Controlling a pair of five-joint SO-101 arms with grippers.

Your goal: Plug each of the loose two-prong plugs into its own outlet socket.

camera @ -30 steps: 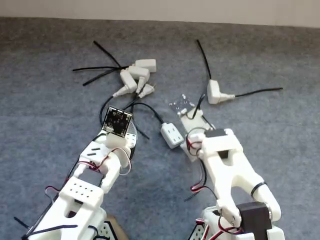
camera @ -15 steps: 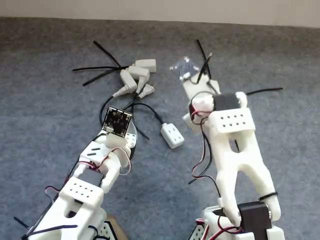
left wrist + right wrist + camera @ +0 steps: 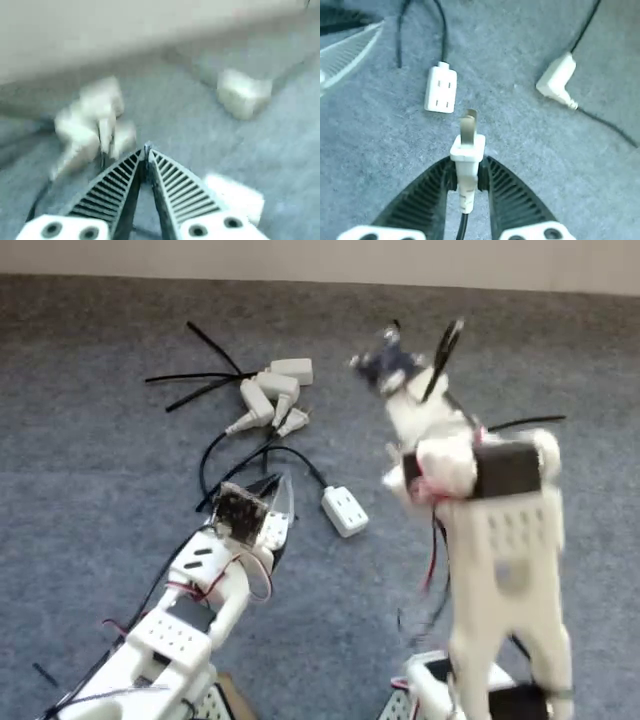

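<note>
The right hand (image 3: 468,167) is clenched on 1 white two-prong plug (image 3: 468,147), held above the grey surface (image 3: 380,150) with the prongs pointing outward. The outlet socket (image 3: 440,89) lies flat on the surface, apart from the prongs. A 2nd plug (image 3: 556,81) lies well apart from the socket. The left hand (image 3: 147,152) is clenched on nothing, fingertips touching, near the socket.

Smooth white plastic plug (image 3: 468,151) with dull metal prongs (image 3: 468,123); rough, matt grey carpet (image 3: 570,170).
</note>
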